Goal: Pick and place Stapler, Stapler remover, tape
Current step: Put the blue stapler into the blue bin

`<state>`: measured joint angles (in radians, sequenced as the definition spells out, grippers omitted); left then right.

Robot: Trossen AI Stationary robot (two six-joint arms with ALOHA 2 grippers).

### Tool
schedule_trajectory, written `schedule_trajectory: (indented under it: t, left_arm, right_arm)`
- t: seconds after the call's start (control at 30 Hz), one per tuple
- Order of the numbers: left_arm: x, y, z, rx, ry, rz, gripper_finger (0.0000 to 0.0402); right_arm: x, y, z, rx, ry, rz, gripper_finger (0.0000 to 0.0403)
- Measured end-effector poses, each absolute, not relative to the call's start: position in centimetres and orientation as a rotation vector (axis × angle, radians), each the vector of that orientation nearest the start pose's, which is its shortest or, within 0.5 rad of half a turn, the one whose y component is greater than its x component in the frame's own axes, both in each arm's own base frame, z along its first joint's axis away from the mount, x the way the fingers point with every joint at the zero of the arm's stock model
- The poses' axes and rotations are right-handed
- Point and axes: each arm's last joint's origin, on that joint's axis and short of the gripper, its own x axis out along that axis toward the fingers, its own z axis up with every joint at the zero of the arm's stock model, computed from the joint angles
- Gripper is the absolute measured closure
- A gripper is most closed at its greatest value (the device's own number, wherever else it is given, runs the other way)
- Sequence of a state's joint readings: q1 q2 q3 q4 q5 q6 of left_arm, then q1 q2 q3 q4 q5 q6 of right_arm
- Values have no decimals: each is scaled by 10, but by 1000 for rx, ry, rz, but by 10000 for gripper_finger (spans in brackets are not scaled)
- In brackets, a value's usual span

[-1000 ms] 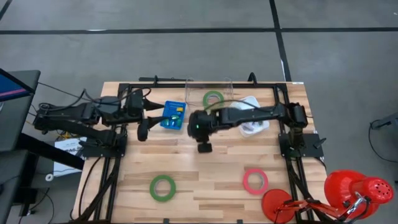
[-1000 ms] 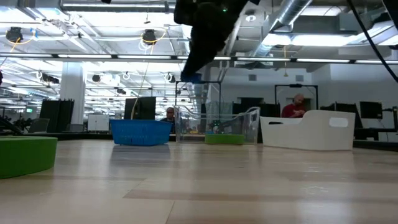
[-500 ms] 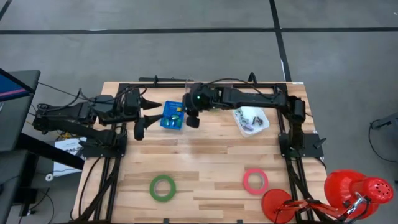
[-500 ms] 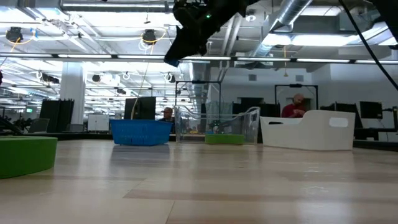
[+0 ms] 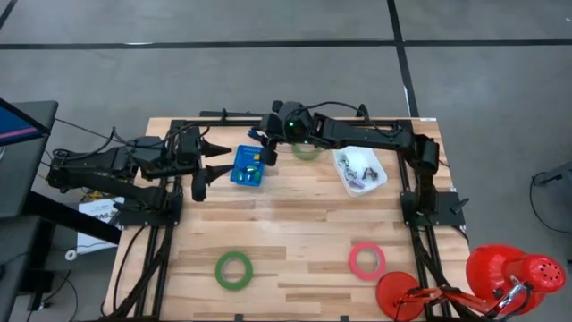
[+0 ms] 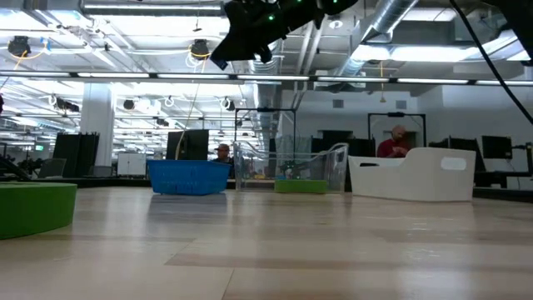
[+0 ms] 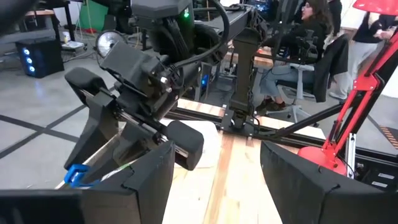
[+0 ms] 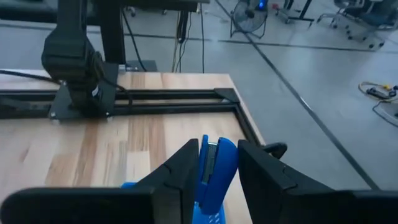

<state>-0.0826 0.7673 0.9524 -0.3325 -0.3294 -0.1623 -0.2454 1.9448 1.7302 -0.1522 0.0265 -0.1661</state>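
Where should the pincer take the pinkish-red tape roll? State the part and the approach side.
Probably the band of the pinkish-red tape roll, from straight above: it lies flat on the table with an open centre, so one finger can drop inside the hole and one outside.

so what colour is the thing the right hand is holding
Blue: the stapler gripped in the right hand shows best in the right wrist view.

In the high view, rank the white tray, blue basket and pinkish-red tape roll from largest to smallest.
1. white tray
2. pinkish-red tape roll and blue basket: too alike to rank.
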Motion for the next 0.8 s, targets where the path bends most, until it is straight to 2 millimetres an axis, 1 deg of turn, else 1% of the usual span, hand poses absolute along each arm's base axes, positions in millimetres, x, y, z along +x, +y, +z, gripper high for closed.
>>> schedule_trajectory:
  t: [0.1, 0.2, 0.27, 0.33, 0.4, 0.67, 0.73, 0.8]
  left_arm:
    - [154, -3, 377, -131, 124, 257, 175]
    - [154, -3, 377, -131, 124, 257, 175]
    - [154, -3, 377, -131, 124, 257, 175]
    - [154, -3, 377, -131, 124, 257, 175]
    - [154, -3, 377, -131, 124, 257, 175]
    - [154, -3, 377, -131, 124, 257, 175]
    - [154, -3, 377, -131, 124, 257, 175]
    - [154, -3, 377, -131, 124, 257, 175]
  right_arm:
    - [450, -113, 318, -124, 362, -241, 302]
    - [453, -115, 310, -121, 382, -240, 302]
    - [460, -117, 303, -122, 357, -242, 302]
    - [463, -117, 290, -97, 398, -240, 302]
    - [471, -119, 278, -90, 384, -243, 302]
    - [487, -122, 239, -64, 430, -242, 302]
    - [488, -122, 233, -40, 439, -245, 302]
    - [488, -122, 232, -20, 440, -248, 302]
